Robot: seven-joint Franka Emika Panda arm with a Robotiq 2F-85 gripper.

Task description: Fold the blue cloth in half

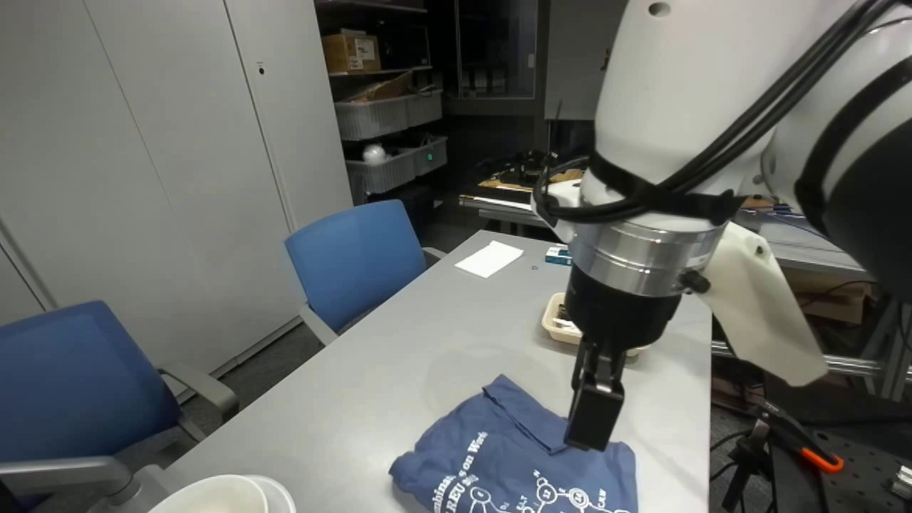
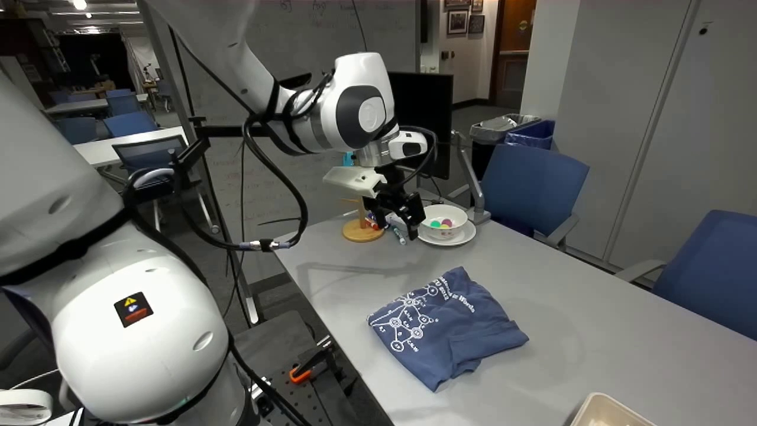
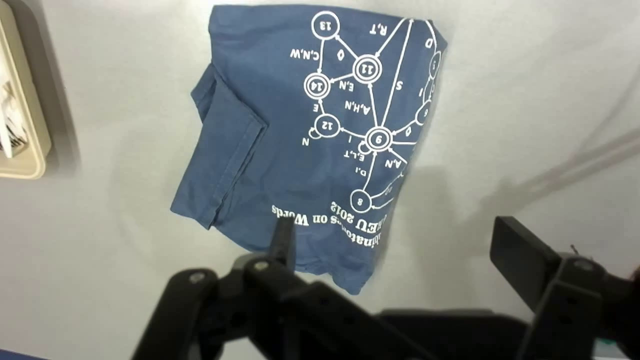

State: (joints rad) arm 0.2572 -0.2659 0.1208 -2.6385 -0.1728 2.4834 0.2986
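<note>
The blue cloth (image 3: 300, 165), a navy shirt with white printing, lies on the table with a sleeve laid over it and a rumpled narrow end. It appears whole in an exterior view (image 2: 443, 325); elsewhere the frame's lower edge cuts it (image 1: 513, 456). My gripper (image 3: 400, 250) is open, its black fingers wide apart with some of the cloth and bare tabletop seen between them. One finger overlaps the printed lettering in the wrist view. In an exterior view the gripper (image 2: 399, 222) hangs above the table, apart from the cloth, toward the bowl end.
A white bowl (image 2: 442, 219) with coloured balls sits on a plate (image 2: 467, 235). Near it are a round wooden stand (image 2: 362, 232) and markers (image 2: 398, 235). A beige tray (image 3: 35, 145) lies on the cloth's other side. Blue chairs (image 1: 356, 260) line one table edge.
</note>
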